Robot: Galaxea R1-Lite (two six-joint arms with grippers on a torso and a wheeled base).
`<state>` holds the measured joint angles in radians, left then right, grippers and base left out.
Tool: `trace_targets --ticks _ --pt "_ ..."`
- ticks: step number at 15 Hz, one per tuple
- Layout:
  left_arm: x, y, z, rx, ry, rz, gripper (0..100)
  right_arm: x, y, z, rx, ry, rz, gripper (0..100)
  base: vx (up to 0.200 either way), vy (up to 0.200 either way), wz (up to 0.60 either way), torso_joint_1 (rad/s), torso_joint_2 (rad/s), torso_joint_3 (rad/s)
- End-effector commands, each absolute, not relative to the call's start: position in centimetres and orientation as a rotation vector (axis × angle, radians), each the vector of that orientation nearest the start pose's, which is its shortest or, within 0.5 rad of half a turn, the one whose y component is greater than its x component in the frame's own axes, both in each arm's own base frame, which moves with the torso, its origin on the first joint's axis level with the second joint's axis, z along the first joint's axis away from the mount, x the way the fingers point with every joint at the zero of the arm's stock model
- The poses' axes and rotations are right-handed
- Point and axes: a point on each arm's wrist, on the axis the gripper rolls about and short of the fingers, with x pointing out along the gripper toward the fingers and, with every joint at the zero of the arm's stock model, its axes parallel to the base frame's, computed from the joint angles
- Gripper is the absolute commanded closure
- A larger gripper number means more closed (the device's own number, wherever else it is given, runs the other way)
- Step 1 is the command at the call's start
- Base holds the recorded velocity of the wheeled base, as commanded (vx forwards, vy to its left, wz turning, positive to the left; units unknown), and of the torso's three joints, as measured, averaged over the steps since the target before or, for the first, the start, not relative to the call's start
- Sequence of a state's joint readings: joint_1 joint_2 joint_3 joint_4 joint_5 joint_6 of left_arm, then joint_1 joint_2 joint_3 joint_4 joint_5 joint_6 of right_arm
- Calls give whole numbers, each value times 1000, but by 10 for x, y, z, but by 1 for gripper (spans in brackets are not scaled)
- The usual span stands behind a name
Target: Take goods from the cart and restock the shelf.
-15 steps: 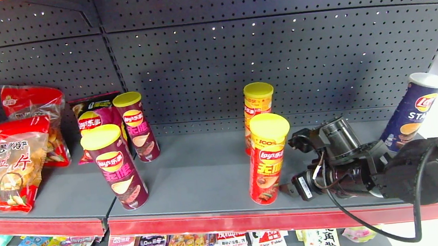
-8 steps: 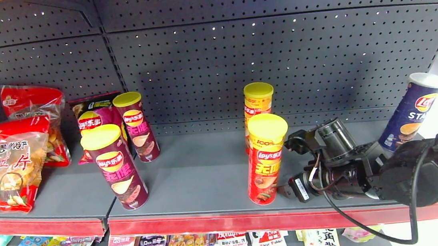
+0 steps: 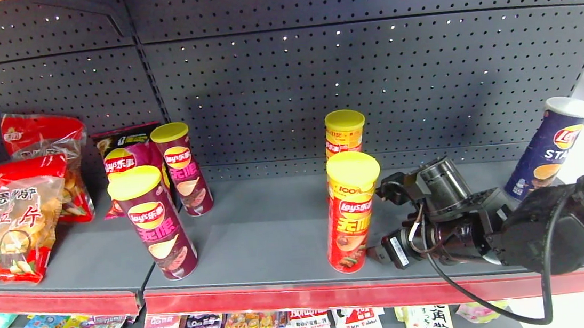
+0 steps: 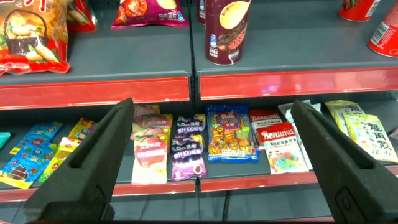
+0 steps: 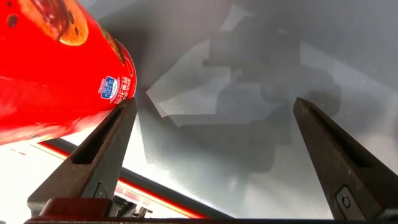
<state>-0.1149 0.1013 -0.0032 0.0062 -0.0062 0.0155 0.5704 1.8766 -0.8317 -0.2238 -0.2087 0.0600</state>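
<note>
The red can (image 3: pixel 353 211) stands upright in the lower middle of the head view, near the front edge of the shelf (image 3: pixel 256 242) and directly before a second can (image 3: pixel 345 129) with the same yellow lid. It seems to be placed so that the two make one row from front to back. The right gripper (image 5: pixel 211 106) sits low beside the base of the red can, and its jaws are spread wide with only bare shelf between them. The can lies outside one finger (image 5: pixel 106 146), so I judge it is released. I cannot tell whether that finger touches it. The head view gives the whole can and its neighbours, while the right wrist view gives the fingers and the gap. In the left wrist view the left gripper (image 4: pixel 211 109) is spread and holds nothing, before a lower shelf of small bags (image 4: pixel 230 134).
</note>
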Motion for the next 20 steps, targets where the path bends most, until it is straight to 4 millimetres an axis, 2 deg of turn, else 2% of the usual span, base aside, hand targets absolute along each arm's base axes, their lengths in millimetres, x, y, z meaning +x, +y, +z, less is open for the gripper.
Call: trace_targets --ticks 1,7,14,18,20 --pt "-15 2 78 21 105 -122 0 267 166 97 -259 776 318 0 0 0 0 0 0 0" --pt "-15 2 78 21 105 -122 0 272 169 99 -256 763 320 0 0 0 0 0 0 0" --pt "-15 2 78 21 105 -122 0 269 166 97 -261 772 315 0 0 0 0 0 0 0" --pt "-15 2 78 21 105 -122 0 245 150 117 -240 733 311 0 0 0 0 0 0 0" --pt "-15 2 78 21 105 -122 0 213 136 135 -231 681 337 0 0 0 0 0 0 0"
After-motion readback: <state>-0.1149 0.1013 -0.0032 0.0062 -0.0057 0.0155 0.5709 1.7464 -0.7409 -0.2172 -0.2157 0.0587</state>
